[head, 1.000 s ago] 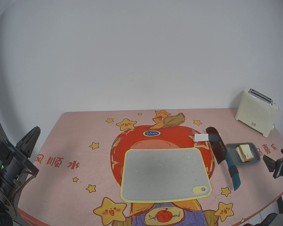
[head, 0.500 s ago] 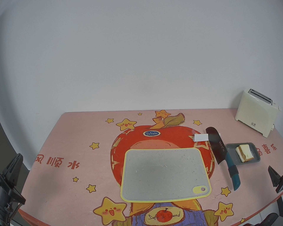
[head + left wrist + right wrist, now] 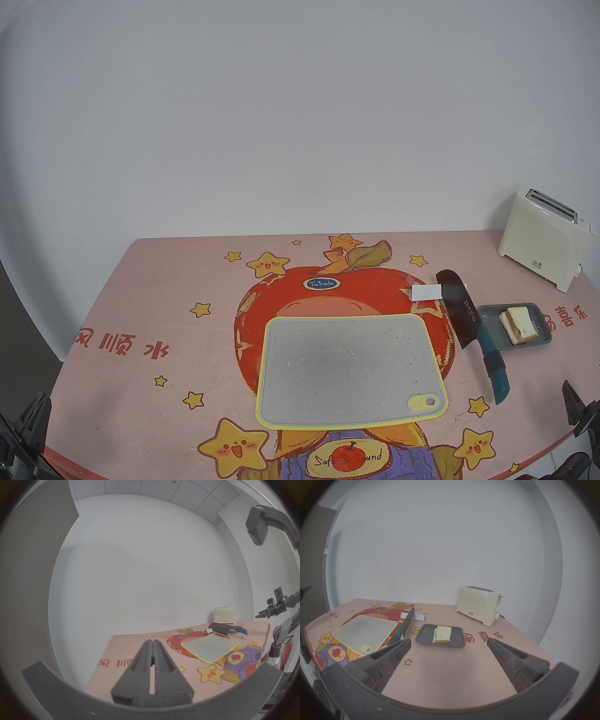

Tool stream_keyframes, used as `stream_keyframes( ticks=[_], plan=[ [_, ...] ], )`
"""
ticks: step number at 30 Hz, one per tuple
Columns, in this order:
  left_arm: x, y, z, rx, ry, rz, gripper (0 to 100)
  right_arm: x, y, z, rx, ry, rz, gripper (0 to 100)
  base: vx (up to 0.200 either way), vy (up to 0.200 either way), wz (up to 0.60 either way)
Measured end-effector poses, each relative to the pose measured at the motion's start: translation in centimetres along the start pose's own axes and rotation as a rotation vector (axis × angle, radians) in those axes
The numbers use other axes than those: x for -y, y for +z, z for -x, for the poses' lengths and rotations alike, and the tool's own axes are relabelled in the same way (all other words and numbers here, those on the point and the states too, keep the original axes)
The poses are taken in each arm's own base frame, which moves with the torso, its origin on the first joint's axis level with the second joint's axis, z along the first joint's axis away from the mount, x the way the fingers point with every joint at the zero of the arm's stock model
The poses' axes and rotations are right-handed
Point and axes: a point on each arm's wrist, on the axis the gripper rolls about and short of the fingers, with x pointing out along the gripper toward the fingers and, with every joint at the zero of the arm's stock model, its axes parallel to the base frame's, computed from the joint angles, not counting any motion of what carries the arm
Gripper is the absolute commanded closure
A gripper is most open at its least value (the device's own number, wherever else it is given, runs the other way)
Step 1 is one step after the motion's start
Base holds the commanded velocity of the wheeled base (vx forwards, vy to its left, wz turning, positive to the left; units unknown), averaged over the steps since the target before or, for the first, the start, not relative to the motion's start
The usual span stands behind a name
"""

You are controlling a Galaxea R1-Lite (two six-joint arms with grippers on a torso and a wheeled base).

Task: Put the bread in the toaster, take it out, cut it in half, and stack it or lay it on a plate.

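Observation:
Stacked bread halves lie on a dark grey plate at the table's right side. A cream toaster stands at the far right corner. A dark knife with a teal handle rests between the plate and the grey cutting board. My right gripper is open, held off the table's right front edge, apart from the plate. My left gripper is shut with nothing in it, beyond the table's left front corner.
A small white card lies by the knife blade. The pink table has a cartoon apple print. A white wall rises close behind it.
Both arms have drawn back and down toward the table's front corners. The left gripper has dropped from beside the table's left edge to the bottom corner. Nothing on the table has moved.

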Motion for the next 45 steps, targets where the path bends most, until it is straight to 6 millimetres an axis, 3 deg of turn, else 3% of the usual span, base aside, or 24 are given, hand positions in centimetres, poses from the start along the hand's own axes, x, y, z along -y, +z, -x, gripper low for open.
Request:
stream_keyframes(
  ticks=[7,16,24,27,34,41,45],
  plan=[
    [0.1,-0.2,0.6,0.034,-0.002,-0.012,100,0.0,-0.7,0.8,0.077,0.098,-0.016,0,0.000,0.000,0.00],
    [0.2,-2.3,0.9,-0.147,-0.017,-0.009,100,0.0,-1.5,1.9,0.197,0.201,-0.039,0,0.000,0.000,0.00],
    [0.2,-2.3,0.9,-0.150,-0.008,0.069,100,-0.4,-2.4,1.6,0.254,0.332,-0.038,0,0.000,0.000,0.00],
    [0.0,-2.3,0.9,-0.151,0.084,0.062,100,-0.4,-2.6,1.6,0.248,0.307,-0.048,0,0.000,0.000,0.00],
    [-0.3,-2.5,1.0,-0.166,0.222,0.054,100,-0.3,-2.9,1.5,0.212,0.045,-0.095,0,0.000,0.000,0.00],
    [0.0,-2.5,1.2,-0.147,0.307,0.042,100,-0.5,-2.8,1.6,0.210,0.015,-0.097,0,0.000,0.000,0.00],
    [0.2,-2.7,1.3,-0.146,0.246,0.012,100,-0.5,-2.9,1.7,0.228,0.020,-0.088,0,0.000,0.000,0.00]
  ],
)
